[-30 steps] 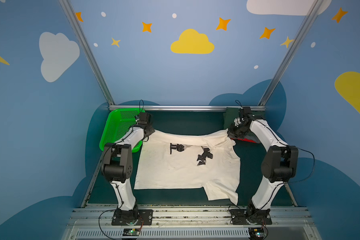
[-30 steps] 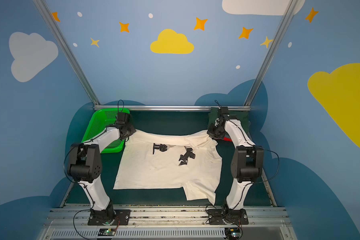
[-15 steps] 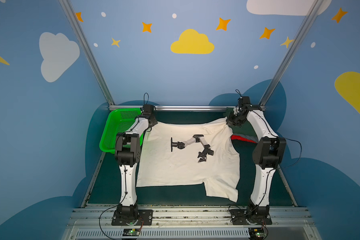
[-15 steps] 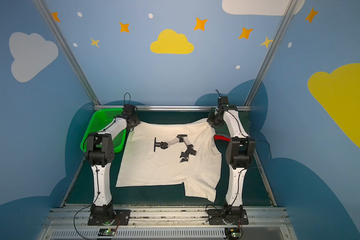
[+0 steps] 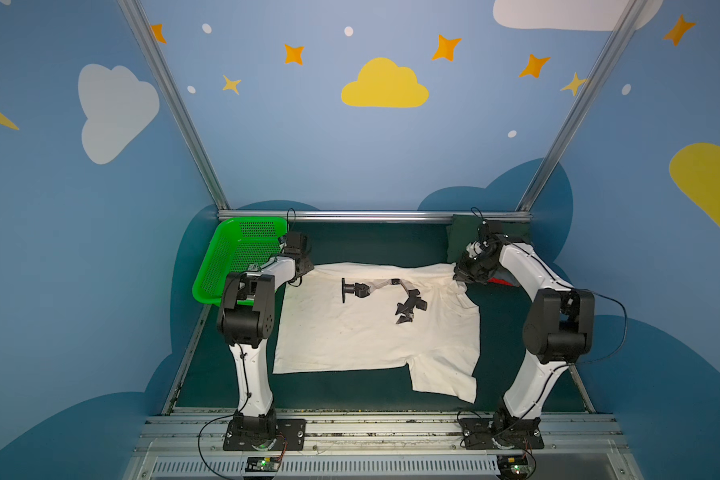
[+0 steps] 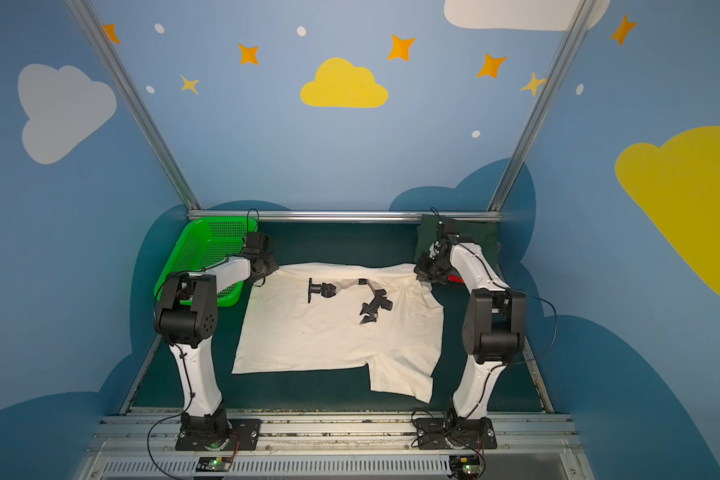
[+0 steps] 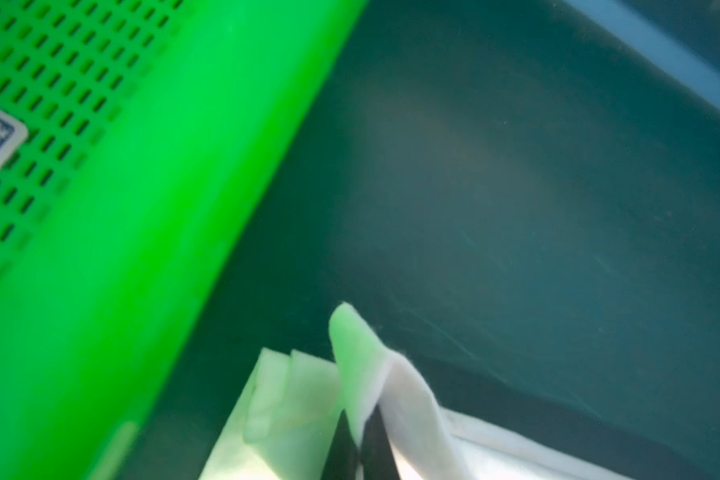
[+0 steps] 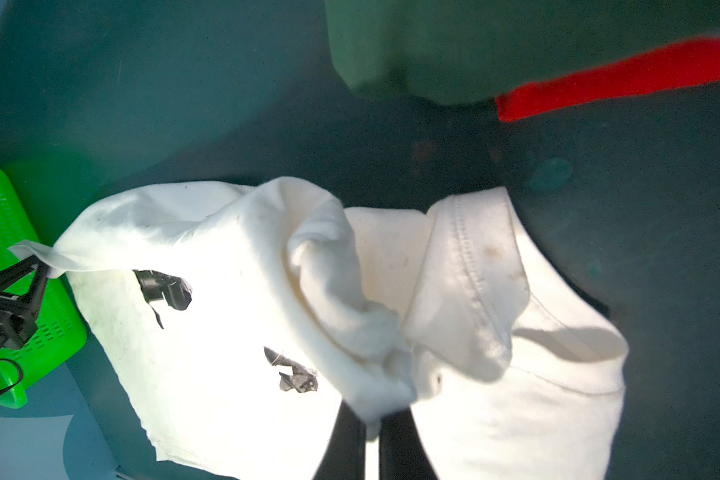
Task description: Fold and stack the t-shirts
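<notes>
Lying spread on the green tabletop (image 5: 350,245), the soft, limp cream tee (image 5: 375,332) is pinched at its 2 far corners, left gripper (image 7: 356,440) nearly closed on the hem corner, right gripper (image 8: 373,436) clamped on bunched shoulder cloth; it will likely sag, so corners suit gripping.

Robot-print tee (image 5: 362,332) is lying spread mid-mat (image 5: 350,390), one sleeve hanging near-right. Basket (image 5: 242,249) is sitting far-left, just beside the tee's far-left corner, where my left gripper (image 5: 305,270) is touching it. Folded tees pile (image 5: 458,241) is lying far-right, behind my right gripper (image 5: 461,279) at the tee's far-right corner.
</notes>
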Controlling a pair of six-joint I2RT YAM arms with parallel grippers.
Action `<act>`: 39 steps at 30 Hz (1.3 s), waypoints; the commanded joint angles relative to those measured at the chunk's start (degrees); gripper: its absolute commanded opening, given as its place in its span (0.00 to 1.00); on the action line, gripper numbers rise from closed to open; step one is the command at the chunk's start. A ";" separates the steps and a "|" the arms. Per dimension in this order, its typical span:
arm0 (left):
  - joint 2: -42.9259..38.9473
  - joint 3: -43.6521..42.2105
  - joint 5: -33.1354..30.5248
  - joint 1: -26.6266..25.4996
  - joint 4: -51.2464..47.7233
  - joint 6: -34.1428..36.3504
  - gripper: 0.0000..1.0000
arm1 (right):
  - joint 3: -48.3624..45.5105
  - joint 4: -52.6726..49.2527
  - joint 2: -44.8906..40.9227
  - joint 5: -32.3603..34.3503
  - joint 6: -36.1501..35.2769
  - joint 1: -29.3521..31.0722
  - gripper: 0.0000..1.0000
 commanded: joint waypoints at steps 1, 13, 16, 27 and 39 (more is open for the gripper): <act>-4.53 -1.14 -3.29 -2.26 2.51 -0.95 0.47 | -2.82 1.95 -3.58 -1.14 0.25 -0.15 0.00; -8.92 -1.30 -7.48 -5.44 -7.51 -8.98 0.70 | -6.66 1.77 -5.43 -0.48 -0.15 -0.25 0.00; -4.45 3.90 -3.54 -3.74 -11.35 -10.65 0.68 | -6.71 1.87 -5.21 -0.52 -0.17 -0.21 0.00; 5.75 17.13 -0.83 -1.19 -18.21 -11.84 0.61 | -7.36 2.63 -4.55 -1.30 -0.06 -0.14 0.00; 12.58 27.95 -1.07 -0.88 -25.73 -9.47 0.61 | -7.52 2.75 -4.20 -1.18 -0.31 0.01 0.00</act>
